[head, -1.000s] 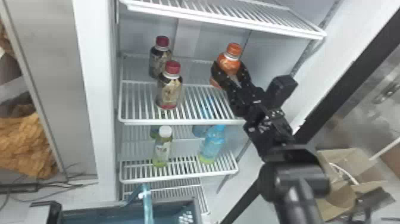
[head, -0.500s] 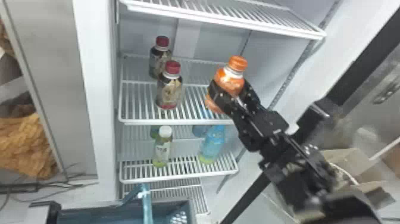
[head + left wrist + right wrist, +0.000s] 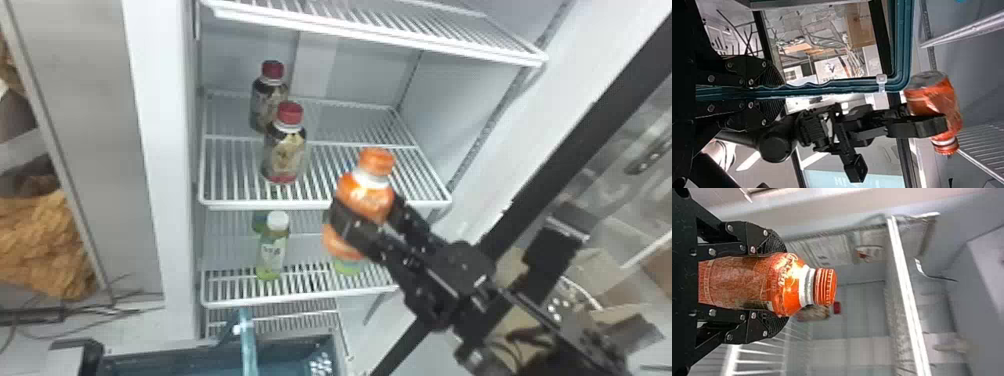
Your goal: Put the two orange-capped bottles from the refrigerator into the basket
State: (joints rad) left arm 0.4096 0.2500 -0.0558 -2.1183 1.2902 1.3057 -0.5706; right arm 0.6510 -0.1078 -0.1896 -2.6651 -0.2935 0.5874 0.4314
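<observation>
Head view: at the left edge an orange-brown crumpled bundle (image 3: 40, 240) lies near some thin dark cables (image 3: 75, 315), with a grey panel (image 3: 90, 125) just to the right. In the open refrigerator, on the left part of a wire shelf (image 3: 325, 204), two dark bottles with red caps stand upright: the far bottle (image 3: 264, 102) is a little to the left, the near bottle (image 3: 285, 152) partly overlapping it. One shelf lower stands a green bottle with a white cap (image 3: 273, 250), with another green one (image 3: 259, 220) mostly hidden behind it. At the near edge is the teal basket (image 3: 325, 357), with a teal bar (image 3: 248, 350) that carries a small white clip (image 3: 243, 327). Left wrist view: the left gripper (image 3: 781, 92) pinches a teal bar of the basket between its two fingers. Farther right in the head view, the orange-capped bottle (image 3: 364, 192) is in the right gripper (image 3: 367, 210), clamped between the two black fingers, which touch its sides. It is held cap up, leaning a little to the right, and overlaps the shelf's near edge in the view. Behind it on the lower shelf is a green-bottomed bottle (image 3: 348, 266), mostly hidden. Near the right side are cardboard boxes (image 3: 585, 265), partly behind the right arm.
</observation>
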